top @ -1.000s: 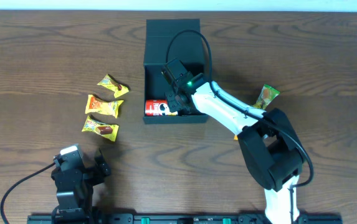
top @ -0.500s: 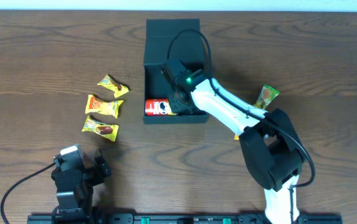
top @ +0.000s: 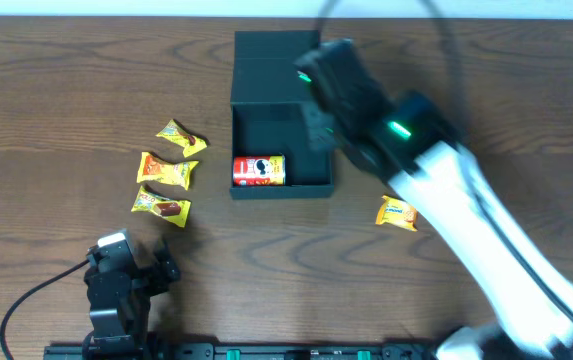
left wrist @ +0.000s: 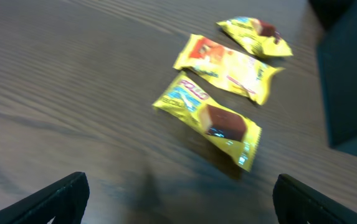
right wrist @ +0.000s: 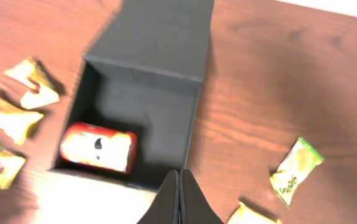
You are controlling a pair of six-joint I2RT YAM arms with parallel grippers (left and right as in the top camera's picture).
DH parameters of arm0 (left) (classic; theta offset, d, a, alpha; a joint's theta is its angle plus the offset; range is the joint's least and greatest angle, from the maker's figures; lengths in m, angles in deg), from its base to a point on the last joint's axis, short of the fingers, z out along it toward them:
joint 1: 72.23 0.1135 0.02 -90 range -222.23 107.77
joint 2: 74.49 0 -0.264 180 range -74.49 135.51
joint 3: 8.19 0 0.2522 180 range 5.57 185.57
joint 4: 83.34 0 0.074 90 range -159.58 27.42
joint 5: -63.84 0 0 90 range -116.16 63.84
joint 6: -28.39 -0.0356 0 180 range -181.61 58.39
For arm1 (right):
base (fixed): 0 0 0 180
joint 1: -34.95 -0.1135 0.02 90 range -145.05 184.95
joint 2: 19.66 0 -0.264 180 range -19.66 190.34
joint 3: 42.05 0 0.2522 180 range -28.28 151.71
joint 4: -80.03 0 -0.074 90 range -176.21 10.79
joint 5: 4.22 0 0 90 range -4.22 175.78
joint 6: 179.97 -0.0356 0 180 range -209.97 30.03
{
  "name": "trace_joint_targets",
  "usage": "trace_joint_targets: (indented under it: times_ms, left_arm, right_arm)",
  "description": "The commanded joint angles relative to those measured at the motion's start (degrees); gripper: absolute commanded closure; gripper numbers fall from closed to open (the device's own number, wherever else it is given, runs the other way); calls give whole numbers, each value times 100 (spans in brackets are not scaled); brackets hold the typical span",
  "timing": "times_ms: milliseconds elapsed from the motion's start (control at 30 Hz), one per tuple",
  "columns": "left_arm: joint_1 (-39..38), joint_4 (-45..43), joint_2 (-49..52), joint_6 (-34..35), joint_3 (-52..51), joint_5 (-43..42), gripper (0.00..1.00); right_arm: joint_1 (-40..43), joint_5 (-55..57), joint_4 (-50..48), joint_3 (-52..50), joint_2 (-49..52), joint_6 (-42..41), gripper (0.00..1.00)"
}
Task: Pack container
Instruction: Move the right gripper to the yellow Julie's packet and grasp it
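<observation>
**One can in, right gripper shut and empty over the box**

The box (top: 281, 130) sits open on the table (top: 56, 90), with its lid (top: 276, 50) folded back on the far side. A red can (top: 258, 171) lies inside against the box's near wall, toward its left corner. The rest of the box's floor is bare.

The right gripper (right wrist: 179, 190) hangs high above the box's right wall, its jaws pressed together with nothing between them. The left gripper (left wrist: 181, 202) is well off to the near left of the box with its jaws spread wide. It faces three yellow packets (left wrist: 228, 71) that lie left of the box.

The next step is probably to fetch a packet. A green packet (right wrist: 296, 169) and an orange packet (top: 397, 213) lie right of the box, on the right arm's side. To do it well:

- Open the jaws before descending.
- Straddle the packet across its narrow width and pinch it at the middle.
- Lift it clear of the box's wall.
- Release it over the bare floor beside the red can, not on top of it.
</observation>
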Motion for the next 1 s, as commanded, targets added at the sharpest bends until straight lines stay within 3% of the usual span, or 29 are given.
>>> trace_joint_targets:
  times_ms: [0, 167, 367, 467, 500, 600, 633, 667, 800, 967]
  left_arm:
    - [35, -94, -37, -2, -44, -518, 4]
    - [35, -791, -37, 511, -44, -1169, 4]
    - [35, -1335, -37, 1368, -44, -1606, 5]
    - [35, -1657, -37, 1379, -44, -2079, 5]
    - [35, -1779, -37, 1379, -44, -2157, 5]
    - [35, -1956, -37, 1469, -44, -2234, 4]
    - [35, -1993, -37, 1547, -44, -2251, 4]
    - [35, -2065, -37, 1569, -44, -2253, 5]
    - [35, -2159, -31, 1502, -44, -2063, 4]
    - [33, -2052, 164, 1506, -55, -1019, 4]
  right_arm:
    - [-48, 133, -387, -1226, -804, -114, 98]
    - [28, 70, -2094, -3587, -2116, -957, 98]
    - [33, 450, -2330, -4876, -2284, -1816, 98]
    - [35, 632, -2509, -5421, -2262, -2277, 99]
    - [33, 627, -2625, -5574, -2262, -2273, 91]
    - [33, 544, -2765, -5794, -2264, -2269, 45]
    - [31, 542, -2750, -5816, -2262, -2271, 13]
    - [31, 522, -2745, -5821, -2262, -2269, 1]
    - [31, 516, -2769, -5821, -2264, -2271, 1]
    - [39, 660, -2846, -5847, -2232, -1862, 1]
